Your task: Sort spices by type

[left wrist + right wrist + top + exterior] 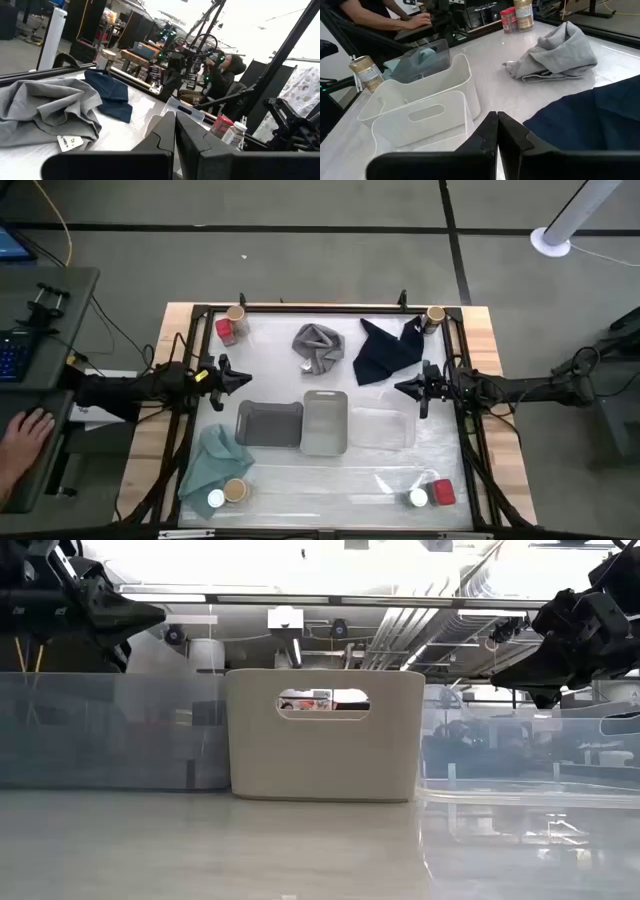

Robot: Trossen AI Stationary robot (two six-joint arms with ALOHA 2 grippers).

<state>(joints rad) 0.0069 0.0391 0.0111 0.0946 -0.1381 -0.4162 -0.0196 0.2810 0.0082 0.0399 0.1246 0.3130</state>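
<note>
Seven small jars stand at the table's corners. A tan-topped jar (236, 314) and a red jar (226, 330) are far left. A tan-topped jar (435, 315) is far right. A white-topped jar (216, 499) and a tan-topped jar (236, 490) are near left. A white-topped jar (418, 498) and a red jar (443, 492) are near right. My left gripper (240, 380) is shut and empty, above the table left of the trays. My right gripper (405, 388) is shut and empty, right of the trays. Their fingers meet in the left wrist view (175, 137) and the right wrist view (497, 131).
A dark grey tray (270, 423), a light grey tray (325, 420) and a clear tray (385, 428) stand side by side mid-table. A grey cloth (317, 347) and a navy cloth (385, 350) lie behind them, a teal cloth (213, 460) near left. A person's hand (30, 430) rests off the table's left.
</note>
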